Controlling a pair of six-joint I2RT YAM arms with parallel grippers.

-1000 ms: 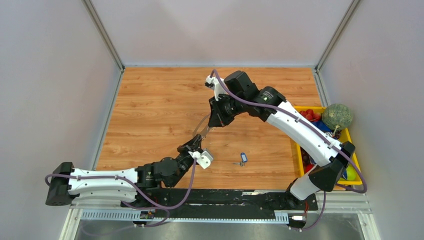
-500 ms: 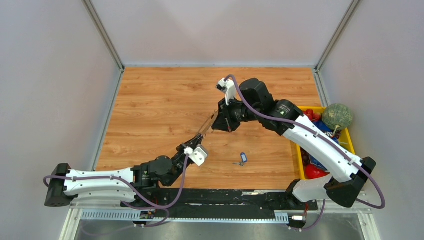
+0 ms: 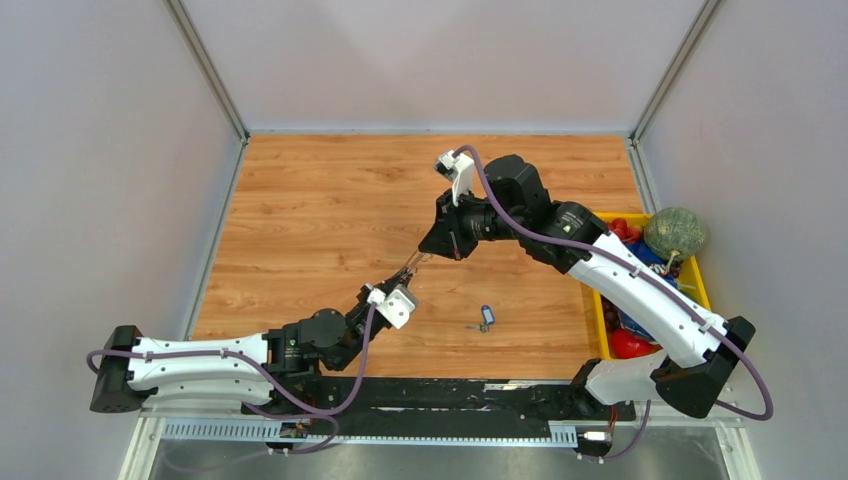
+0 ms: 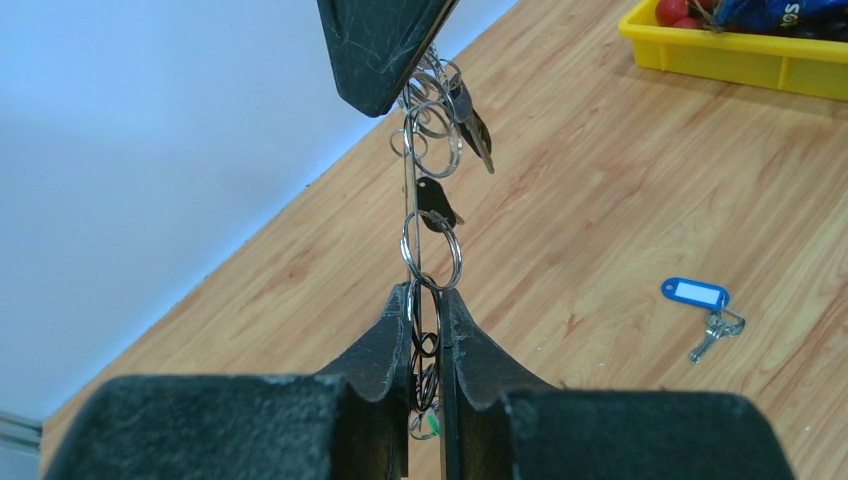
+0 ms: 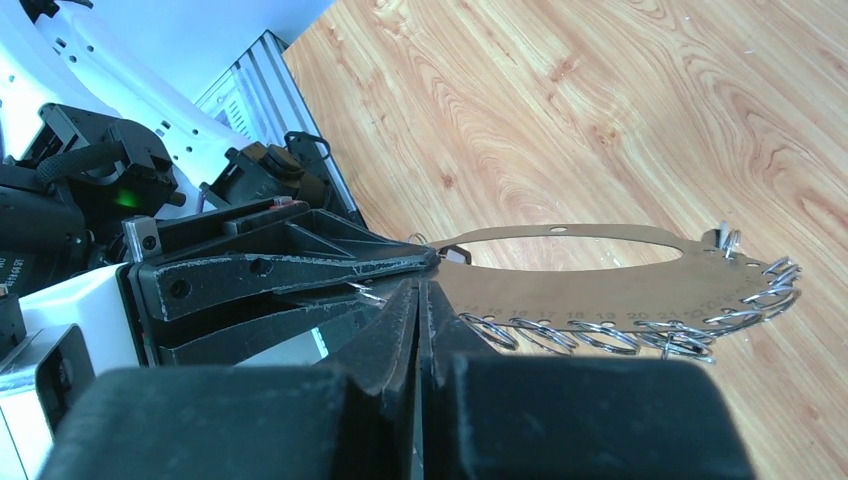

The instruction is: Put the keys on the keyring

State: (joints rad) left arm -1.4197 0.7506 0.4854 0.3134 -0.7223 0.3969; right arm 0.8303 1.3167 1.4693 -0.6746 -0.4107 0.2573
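Keyring (image 5: pixel 600 282) aloft; yellow bin (image 4: pixel 740 62) with melon (image 3: pixel 674 232), red fruit (image 3: pixel 620 230).

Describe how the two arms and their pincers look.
The left arm and right arm have white links, black joints and a purple cable each. The left pincer and right pincer have black, tapered, scuffed fingers.

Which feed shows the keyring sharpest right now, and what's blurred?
Right wrist: keyring sharp; right gripper fingers blurred in the foreground. Left wrist: keyring edge-on, thin but crisp; left gripper fingers soft. Top external: even light, keyring barely a line.
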